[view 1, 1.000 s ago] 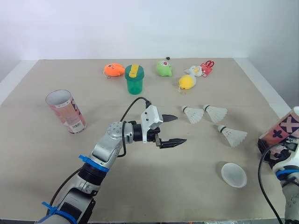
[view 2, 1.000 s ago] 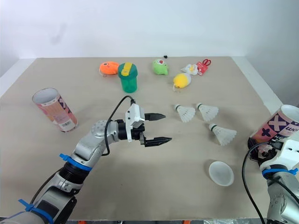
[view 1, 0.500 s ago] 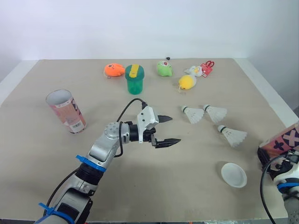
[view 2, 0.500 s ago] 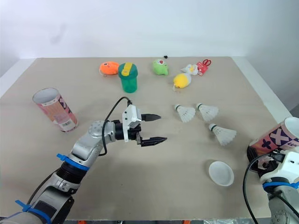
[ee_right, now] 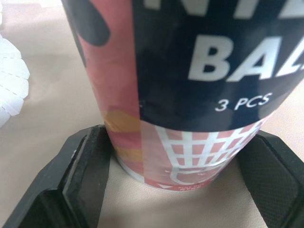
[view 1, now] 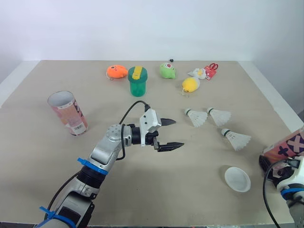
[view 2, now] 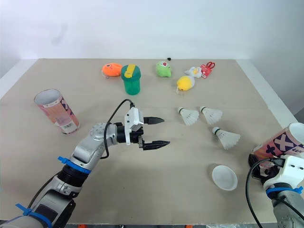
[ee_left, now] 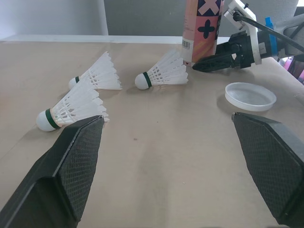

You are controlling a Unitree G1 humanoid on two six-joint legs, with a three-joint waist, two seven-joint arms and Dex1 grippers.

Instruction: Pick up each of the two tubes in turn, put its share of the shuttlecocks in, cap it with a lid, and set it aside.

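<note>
The left gripper [view 1: 178,133] hovers low over the table [view 1: 142,190] with its jaws spread wide and nothing between them. The three shuttlecocks lie ahead of its fingertips. The nearest shuttlecock [view 1: 195,116] is near the tip of the farther finger, on its side with the cork end towards the gripper and the feathers pointing away. The second shuttlecock [view 1: 219,115] lies just beyond it. The third shuttlecock [view 1: 236,138] is further ahead, toward the right arm.

The right gripper [ee_right: 180,152] is clamped on the base of a tube [view 2: 280,141], which leans with its open mouth up, well beyond the shuttlecocks. The lid [view 1: 237,178] lies flat near it. The other tube [view 1: 67,113] stands well to the left of the left gripper.

The free left gripper is the nearer one. It likely needs a short reach forward, closing across the nearest cork.
</note>
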